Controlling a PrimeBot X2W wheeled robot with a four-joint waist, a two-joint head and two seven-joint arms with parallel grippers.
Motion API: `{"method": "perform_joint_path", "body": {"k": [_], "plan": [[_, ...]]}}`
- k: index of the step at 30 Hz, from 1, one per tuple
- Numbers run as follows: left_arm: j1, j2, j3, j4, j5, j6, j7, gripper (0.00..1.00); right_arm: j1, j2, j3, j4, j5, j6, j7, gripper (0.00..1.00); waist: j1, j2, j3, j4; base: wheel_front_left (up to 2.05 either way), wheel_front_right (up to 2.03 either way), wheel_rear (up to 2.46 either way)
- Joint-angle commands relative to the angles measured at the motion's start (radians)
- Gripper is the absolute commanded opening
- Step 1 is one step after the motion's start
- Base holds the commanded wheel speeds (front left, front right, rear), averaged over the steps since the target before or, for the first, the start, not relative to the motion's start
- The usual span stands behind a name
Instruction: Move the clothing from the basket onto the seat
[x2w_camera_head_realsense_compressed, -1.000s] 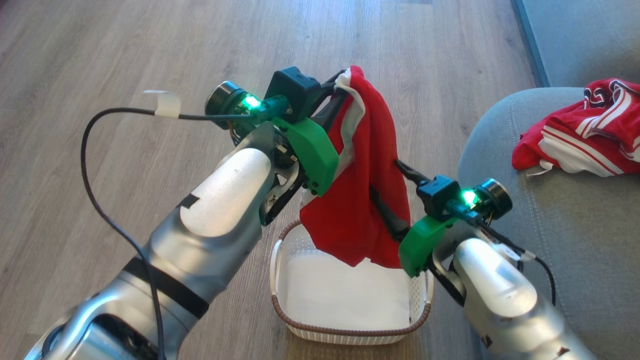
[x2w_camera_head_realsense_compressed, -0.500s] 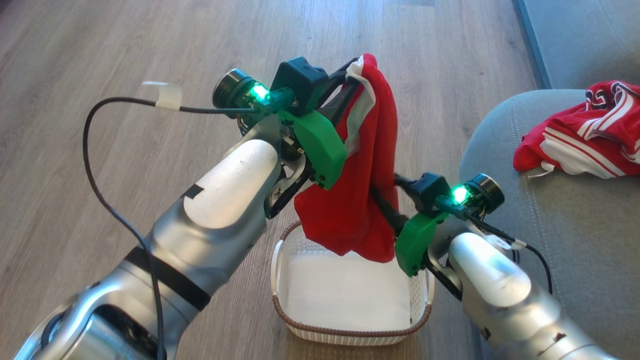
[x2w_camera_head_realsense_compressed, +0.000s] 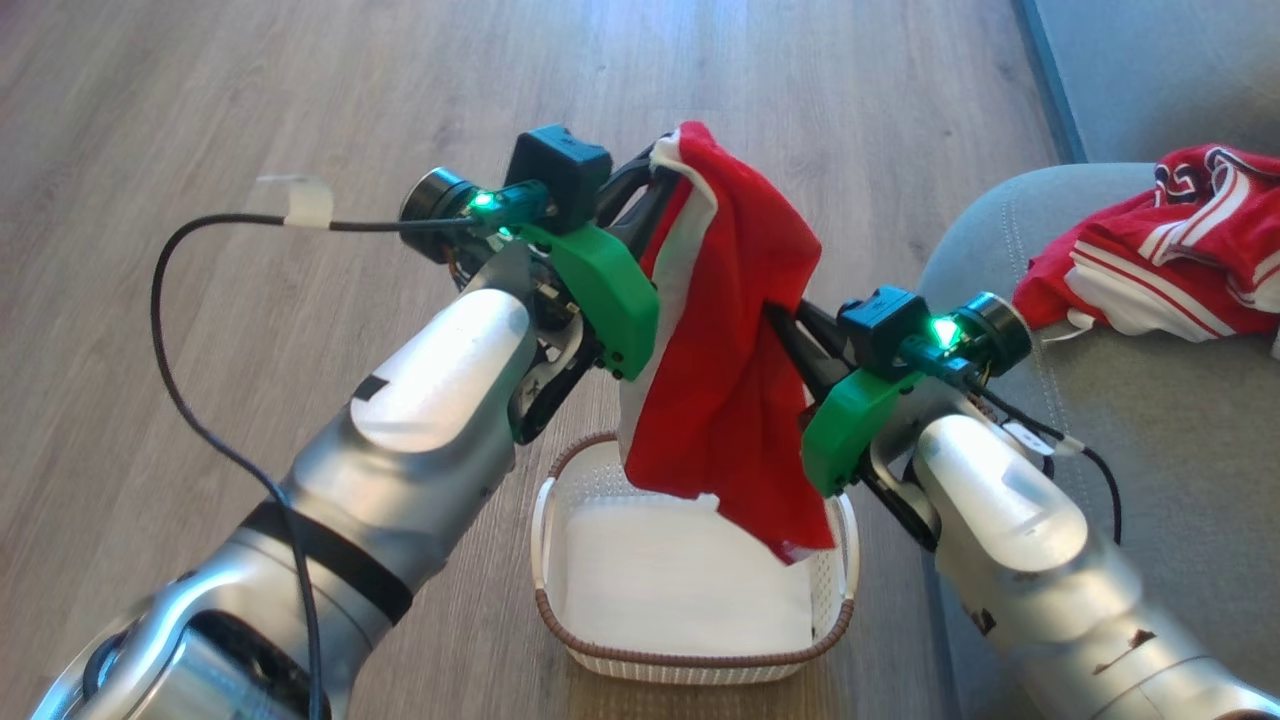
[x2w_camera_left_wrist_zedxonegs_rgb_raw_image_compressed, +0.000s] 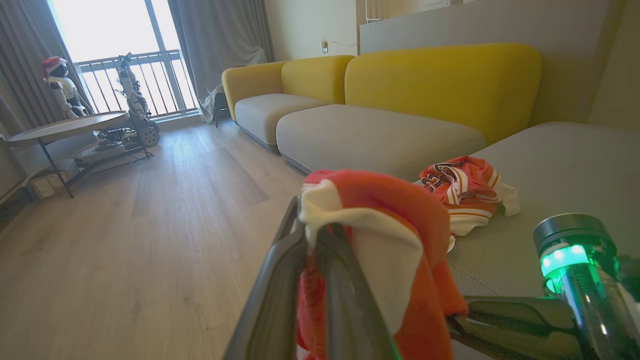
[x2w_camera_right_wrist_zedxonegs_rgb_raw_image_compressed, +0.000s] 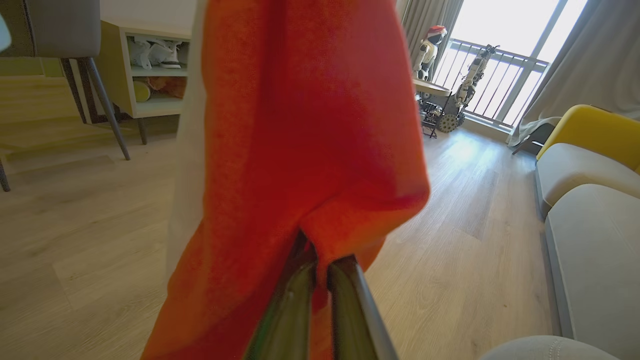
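Observation:
A red garment with a white panel (x2w_camera_head_realsense_compressed: 725, 340) hangs in the air above the white basket (x2w_camera_head_realsense_compressed: 690, 665). My left gripper (x2w_camera_head_realsense_compressed: 655, 170) is shut on its top edge; the left wrist view has the fabric (x2w_camera_left_wrist_zedxonegs_rgb_raw_image_compressed: 380, 235) bunched over the closed fingers (x2w_camera_left_wrist_zedxonegs_rgb_raw_image_compressed: 320, 280). My right gripper (x2w_camera_head_realsense_compressed: 778, 312) is shut on the garment's right side, and its fingers (x2w_camera_right_wrist_zedxonegs_rgb_raw_image_compressed: 320, 290) pinch a fold of red cloth (x2w_camera_right_wrist_zedxonegs_rgb_raw_image_compressed: 300, 125). A second red and white garment (x2w_camera_head_realsense_compressed: 1170, 260) lies on the grey seat (x2w_camera_head_realsense_compressed: 1150, 470), also seen as clothing (x2w_camera_left_wrist_zedxonegs_rgb_raw_image_compressed: 465, 185) on the cushion (x2w_camera_left_wrist_zedxonegs_rgb_raw_image_compressed: 560, 165).
The basket holds a flat white liner sheet (x2w_camera_head_realsense_compressed: 660, 580) and stands on wood floor (x2w_camera_head_realsense_compressed: 250, 150) beside the seat's rounded corner. More grey cushions with yellow backs (x2w_camera_left_wrist_zedxonegs_rgb_raw_image_compressed: 440, 85), a round table (x2w_camera_left_wrist_zedxonegs_rgb_raw_image_compressed: 65, 127) and a shelf unit (x2w_camera_right_wrist_zedxonegs_rgb_raw_image_compressed: 150, 70) stand farther off.
My right gripper has gone from open beside the hanging garment to shut on its right side. The garment is pulled a little wider to the right between both grippers.

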Motion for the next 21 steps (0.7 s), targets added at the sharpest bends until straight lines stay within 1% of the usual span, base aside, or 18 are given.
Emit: {"method": "perform_joint_path", "body": {"k": [1,2,3,5,10,14,21], "plan": [[-0.036,0.016,0.040,-0.008,-0.013,0.006,-0.013,0.09,-0.050,0.001,-0.005,-0.045,0.007,0.000,-0.009,0.00,0.0001,0.0000,0.001,-0.008,0.00,0.00,0.00],[-0.031,0.016,0.042,0.001,-0.017,0.005,-0.014,0.19,-0.052,-0.002,-0.011,-0.051,0.006,0.000,-0.009,0.00,0.0001,0.0000,0.001,-0.011,0.00,0.00,0.00],[-0.025,0.016,0.047,0.008,-0.021,0.005,-0.015,0.41,-0.054,-0.005,-0.015,-0.057,0.006,0.000,-0.009,0.00,0.0001,0.0000,0.001,-0.015,0.00,0.00,0.00],[-0.014,0.016,0.053,0.021,-0.027,0.002,-0.017,1.00,-0.058,-0.010,-0.026,-0.068,0.006,0.000,-0.009,0.00,0.0001,0.0000,0.002,-0.023,0.00,0.00,0.00],[0.015,0.016,0.069,0.030,-0.039,-0.004,-0.020,1.00,-0.065,-0.024,-0.052,-0.089,0.002,0.000,-0.009,0.00,0.0001,0.0000,0.004,-0.042,0.00,0.00,0.00],[0.039,0.016,0.088,0.009,-0.029,0.003,-0.021,1.00,-0.069,-0.032,-0.066,-0.098,-0.005,0.000,-0.009,0.00,0.0001,0.0000,0.006,-0.058,0.00,0.00,0.00],[0.127,0.017,0.122,-0.041,0.028,0.004,-0.021,1.00,-0.080,-0.063,-0.114,-0.112,-0.024,0.000,-0.009,0.00,0.0001,0.0000,0.012,-0.115,0.00,0.00,0.00]]}}
